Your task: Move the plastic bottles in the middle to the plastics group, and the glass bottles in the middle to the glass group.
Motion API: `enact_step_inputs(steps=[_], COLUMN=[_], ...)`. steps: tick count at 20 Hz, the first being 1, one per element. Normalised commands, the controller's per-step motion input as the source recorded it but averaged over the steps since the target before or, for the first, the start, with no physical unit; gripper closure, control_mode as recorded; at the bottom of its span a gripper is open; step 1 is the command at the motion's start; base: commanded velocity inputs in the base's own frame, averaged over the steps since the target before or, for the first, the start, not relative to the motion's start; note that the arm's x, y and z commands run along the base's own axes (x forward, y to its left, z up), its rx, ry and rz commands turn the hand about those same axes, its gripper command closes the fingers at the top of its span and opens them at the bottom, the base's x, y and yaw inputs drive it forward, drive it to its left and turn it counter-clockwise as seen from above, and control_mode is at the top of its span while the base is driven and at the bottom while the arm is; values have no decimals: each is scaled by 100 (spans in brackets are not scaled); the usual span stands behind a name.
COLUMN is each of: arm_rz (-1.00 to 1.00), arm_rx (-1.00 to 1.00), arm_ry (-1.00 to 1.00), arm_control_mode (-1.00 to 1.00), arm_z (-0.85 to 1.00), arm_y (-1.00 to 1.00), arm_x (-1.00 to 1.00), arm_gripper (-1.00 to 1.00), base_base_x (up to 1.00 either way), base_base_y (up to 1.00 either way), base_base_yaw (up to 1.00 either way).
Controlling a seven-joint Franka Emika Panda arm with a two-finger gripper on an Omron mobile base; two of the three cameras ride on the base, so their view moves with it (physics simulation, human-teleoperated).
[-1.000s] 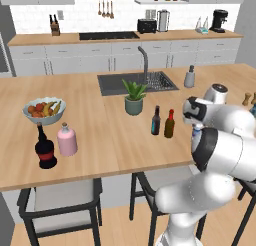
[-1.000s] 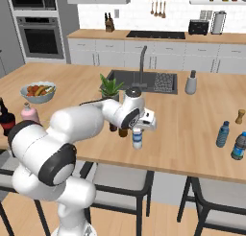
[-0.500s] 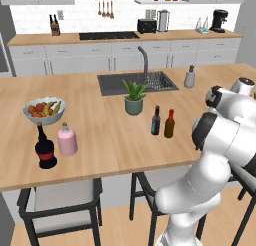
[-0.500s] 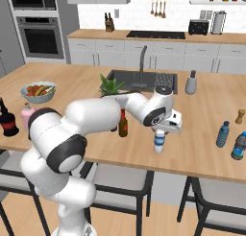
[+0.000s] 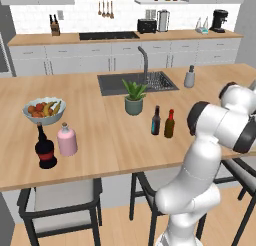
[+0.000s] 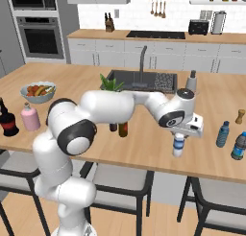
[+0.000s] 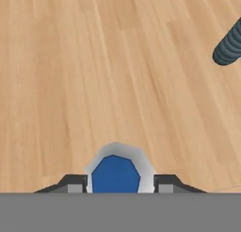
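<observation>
The tool [image 6: 181, 134] is closed on the small plastic bottle [image 6: 178, 145], gripping it at the top; the bottle hangs upright below the hand over the near right part of the table [image 6: 144, 153], and whether its base touches the wood cannot be told. In the hand view the bottle [image 7: 116, 172] sits between the two fingertips [image 7: 70, 184], seen from above, with bare wood beyond. The amber glass bottle [image 5: 170, 124] and the dark glass bottle [image 5: 156, 121] stand upright just beside each other in the middle of the table, near the potted plant [image 5: 133, 96]. The big black red-labelled bottle [image 5: 45, 147] and the pink bottle [image 5: 66, 139] stand together at the near left. Two teal-blue bottles [image 6: 222, 134] stand at the right, with a small tan piece [image 6: 239, 116] beyond them.
</observation>
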Motion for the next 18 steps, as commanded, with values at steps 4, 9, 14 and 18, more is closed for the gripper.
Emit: enact_step_inputs(steps=[4,9,14,18], arm_rz=[0,0,0,0], arm_rx=[0,-1,0,0], arm_ry=[-9,-8,0,0], arm_control_mode=[-100,-100,-100,-100], arm_z=[0,0,10,0], arm_y=[-53,-39,-24,-9], arm_x=[-4,1,6,6], arm_gripper=[100,100,100,100], base_base_x=[0,0,0,0], base_base_y=[0,0,0,0], base_base_yaw=[0,0,0,0])
